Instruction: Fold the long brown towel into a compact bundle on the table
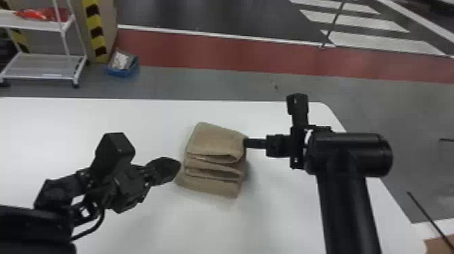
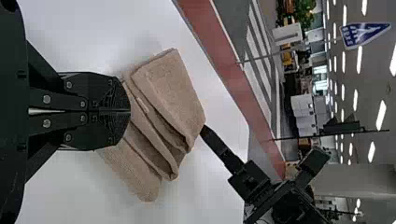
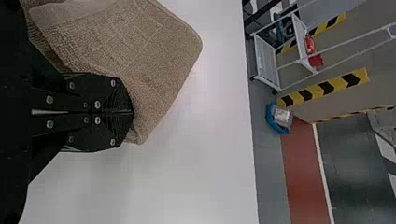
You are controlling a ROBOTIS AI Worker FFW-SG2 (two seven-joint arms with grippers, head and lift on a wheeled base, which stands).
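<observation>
One brown towel (image 1: 216, 138) lies on the one white bench (image 1: 74, 125), between the two grippers. It is folded into a squat bundle, its long axis running away from the robot, with the far end leaning slightly to the right. The creases run roughly side to side, across that axis — three stepped tiers show, and the loose, looped edges point back toward the robot.

The left gripper (image 1: 177, 165) is right at the bundle's left side, its two fingers closed together; whether any cloth is caught between them, I cannot tell. The right gripper (image 1: 246, 143) meets the opposite side, nearer the far end, and touches the top tier. In its wrist view that gripper has its two fingers pressed together too, with towel beside and past the tips — again, I cannot tell if it pinches a layer.

Well beyond the left gripper, on the floor, stand one white cart (image 1: 44, 77) and one blue bin (image 1: 123, 72).
</observation>
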